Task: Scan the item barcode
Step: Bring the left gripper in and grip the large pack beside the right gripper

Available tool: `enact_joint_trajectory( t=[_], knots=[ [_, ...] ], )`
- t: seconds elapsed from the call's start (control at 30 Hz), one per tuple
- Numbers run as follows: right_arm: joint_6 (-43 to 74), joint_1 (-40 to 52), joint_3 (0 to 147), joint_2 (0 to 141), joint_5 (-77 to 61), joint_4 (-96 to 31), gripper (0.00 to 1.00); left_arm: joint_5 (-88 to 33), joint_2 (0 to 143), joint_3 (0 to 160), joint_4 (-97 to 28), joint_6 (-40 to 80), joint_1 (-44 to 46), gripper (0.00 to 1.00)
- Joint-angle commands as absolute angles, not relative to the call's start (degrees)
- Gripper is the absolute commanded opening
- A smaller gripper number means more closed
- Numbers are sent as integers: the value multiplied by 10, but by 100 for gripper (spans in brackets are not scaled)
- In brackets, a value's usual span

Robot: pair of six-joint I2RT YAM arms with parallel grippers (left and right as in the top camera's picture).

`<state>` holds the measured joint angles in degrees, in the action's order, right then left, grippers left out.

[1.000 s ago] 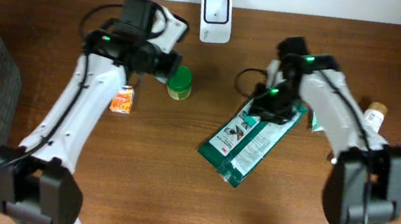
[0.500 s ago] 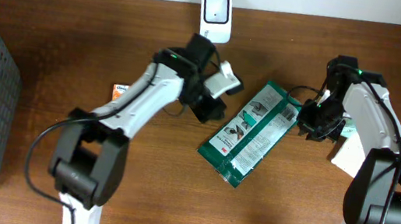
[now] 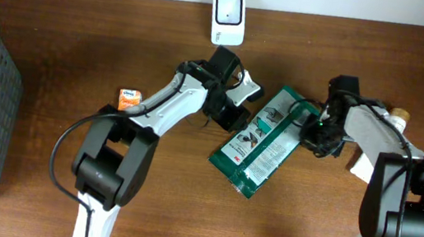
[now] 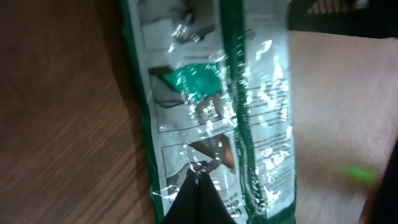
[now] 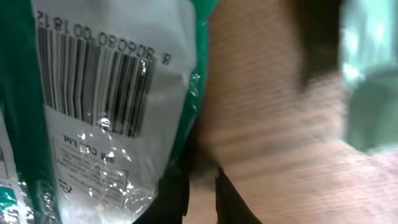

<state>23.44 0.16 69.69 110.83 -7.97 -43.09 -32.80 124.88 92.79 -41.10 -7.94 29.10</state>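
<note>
Overhead: green-and-white glossy plastic pouch [image 3: 267, 139] lies flat on brown wooden table [image 3: 57, 39] between left gripper [image 3: 234, 120] and right gripper [image 3: 315, 137]; left wrist: jaws closed, fingertips [image 4: 198, 186] above its film; right wrist: jaws barely apart at pouch edge beside black barcode [image 5: 93, 81], grip indeterminable.

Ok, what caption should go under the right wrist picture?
Close-up: the barcode on a green and white packet, beside the right gripper.
</note>
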Motion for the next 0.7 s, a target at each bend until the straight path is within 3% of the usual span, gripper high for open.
enact_joint_trajectory(
  t=[0.0,0.27,0.5,0.6,0.67],
  knots=[
    [212,23,685,1111,-75,-389,11,-331,1262,927,-409,-34,279,0],
    [76,44,685,1111,-137,-296,11,-331,1262,927,-411,-30,279,0],
    [19,44,687,1111,-187,-292,11,-332,1262,927,-411,-29,279,0],
    [19,23,726,1109,-248,-349,28,-332,1262,927,-410,-25,276,0],
    [19,-5,775,1108,-300,-424,34,-333,1262,927,-406,-21,271,0]
  ],
)
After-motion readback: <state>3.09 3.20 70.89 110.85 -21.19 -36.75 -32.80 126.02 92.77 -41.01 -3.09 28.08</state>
